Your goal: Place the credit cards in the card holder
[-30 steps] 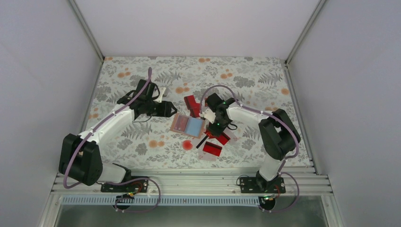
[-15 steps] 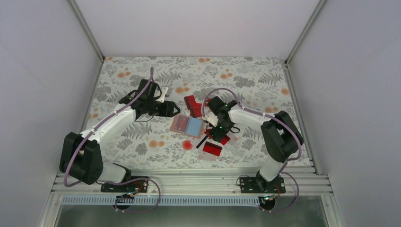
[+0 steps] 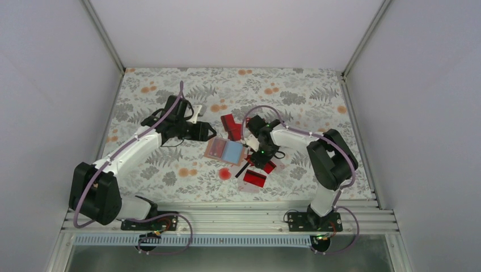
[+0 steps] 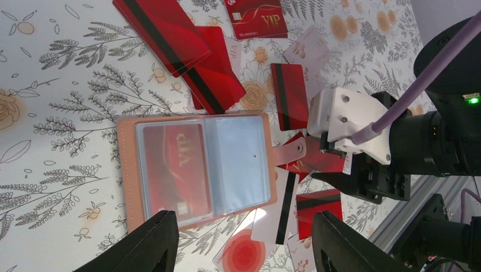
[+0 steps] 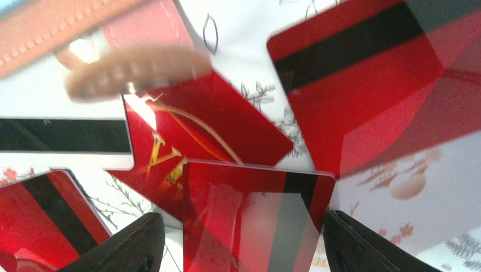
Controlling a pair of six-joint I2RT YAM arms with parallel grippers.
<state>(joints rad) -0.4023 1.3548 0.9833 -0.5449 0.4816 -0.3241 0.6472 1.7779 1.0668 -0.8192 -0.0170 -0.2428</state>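
The card holder (image 3: 226,150) lies open on the table, tan with light blue pockets; in the left wrist view (image 4: 127,187) a red VIP card sits in its left pocket. Several red credit cards (image 3: 230,126) lie behind it and to its right (image 3: 255,178). My left gripper (image 3: 199,131) is open and empty just left of the holder; it also shows in its own wrist view (image 4: 244,243). My right gripper (image 3: 258,156) hangs low over the card pile, jaws open (image 5: 244,249) around a red black-striped card (image 5: 255,204), whose right edge meets the right finger.
A white card with a round red spot (image 3: 225,173) lies in front of the holder, and a white card with a black stripe (image 4: 281,209) beside it. The holder's strap with its stud (image 5: 130,71) lies over the pile. Pale floral cards (image 5: 408,187) blend into the tablecloth.
My right gripper has shifted slightly to the front and lower over the card pile. My left gripper has edged a little towards the holder. The holder has not moved.
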